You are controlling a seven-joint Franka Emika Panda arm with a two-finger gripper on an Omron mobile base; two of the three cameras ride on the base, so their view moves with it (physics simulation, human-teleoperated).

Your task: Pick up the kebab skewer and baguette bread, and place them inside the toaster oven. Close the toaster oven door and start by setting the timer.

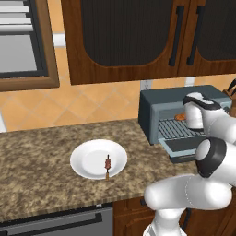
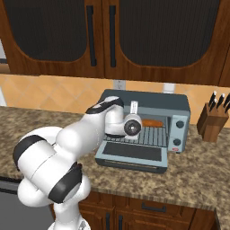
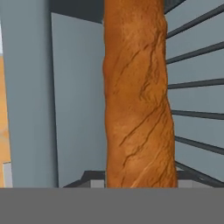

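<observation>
I see the baguette bread (image 3: pixel 138 96) held in my gripper above the wire rack (image 2: pixel 150 137) inside the toaster oven (image 2: pixel 148 117), its door (image 2: pixel 131 153) dropped open. My end effector is reaching in there, and it pinches the bread. The kebab skewer (image 1: pixel 108 165) waits on the white plate (image 1: pixel 87 159) on the bench (image 1: pixel 41 170).

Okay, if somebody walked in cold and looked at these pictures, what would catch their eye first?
Probably the white arm reaching into the open toaster oven, with the orange-brown baguette bread looming close in the hand view against the wire rack. Next, the kebab skewer lying alone on the white plate on the counter, left of the oven.
</observation>
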